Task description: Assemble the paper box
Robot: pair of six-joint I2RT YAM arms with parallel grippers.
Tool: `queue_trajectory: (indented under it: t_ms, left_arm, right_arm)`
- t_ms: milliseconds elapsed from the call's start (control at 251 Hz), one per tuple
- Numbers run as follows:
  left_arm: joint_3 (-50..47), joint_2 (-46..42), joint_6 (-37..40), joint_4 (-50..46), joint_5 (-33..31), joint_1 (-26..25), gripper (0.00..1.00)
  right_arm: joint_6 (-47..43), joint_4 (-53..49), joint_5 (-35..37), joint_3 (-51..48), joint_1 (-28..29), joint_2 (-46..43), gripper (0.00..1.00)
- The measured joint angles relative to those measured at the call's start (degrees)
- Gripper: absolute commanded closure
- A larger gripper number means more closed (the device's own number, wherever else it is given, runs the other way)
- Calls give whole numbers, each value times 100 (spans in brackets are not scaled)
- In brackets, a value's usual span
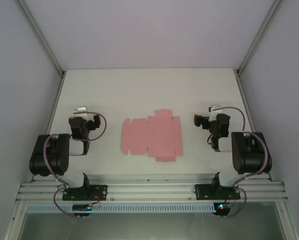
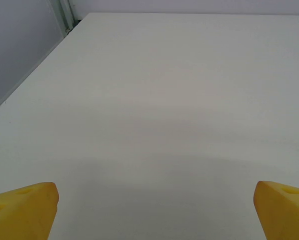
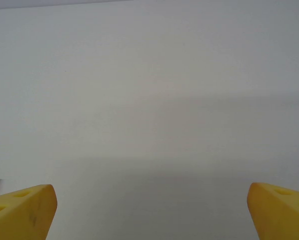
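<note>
Cut-out of pink creased thin card, the paper box, lies flat mid white bench, toward its near edge. Left gripper and right gripper flank it, jaws wide, empty; probably staged to fold from both sides.

The left arm and right arm sit folded back, each with jaws spread wide.

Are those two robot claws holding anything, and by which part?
Nothing is held: left gripper and right gripper are open, apart from the flat pink card cut-out.
</note>
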Motion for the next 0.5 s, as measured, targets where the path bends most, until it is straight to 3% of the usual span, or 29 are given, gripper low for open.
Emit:
queue_trajectory:
  t_ms: [503]
  left_arm:
    - [0,0,0,0,0,0,0]
  right_arm:
    - [2,-2,85,0,0,0,1]
